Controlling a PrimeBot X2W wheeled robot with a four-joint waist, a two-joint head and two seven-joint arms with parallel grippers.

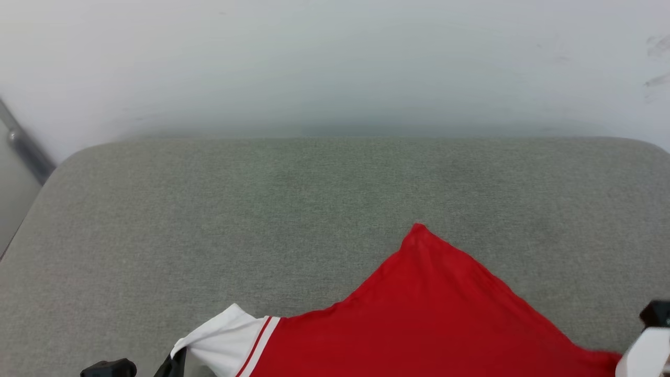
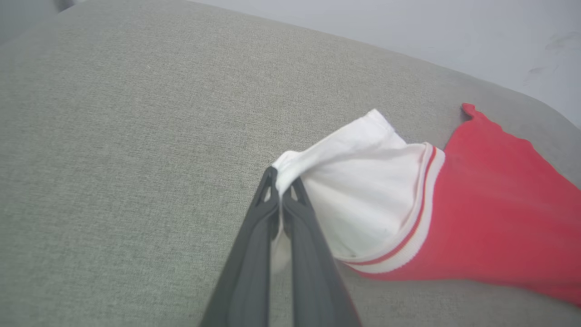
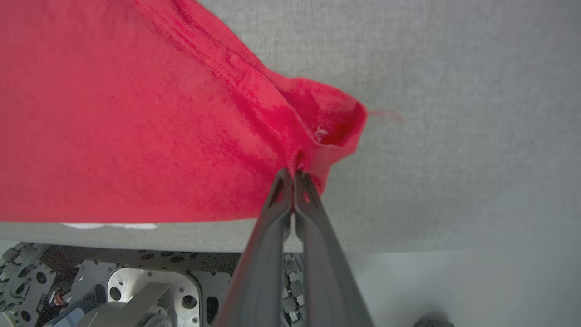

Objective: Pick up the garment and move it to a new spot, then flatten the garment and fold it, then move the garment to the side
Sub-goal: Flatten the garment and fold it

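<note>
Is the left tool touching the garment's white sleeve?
Touching. Left wrist view: the left tool is shut on the edge of the white sleeve of the garment.

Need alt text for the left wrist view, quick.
The shut left end effector pinches the white short sleeve of a red fabric jersey with red-white striped trim, lying on a grey woven cushion. A pale wall stands behind.

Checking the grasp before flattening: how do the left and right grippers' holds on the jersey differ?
The left gripper pinches the white sleeve; the right gripper pinches red fabric. Left's cloth is drawn to a point; right's is bunched in folds. Both are shut on the garment.
</note>
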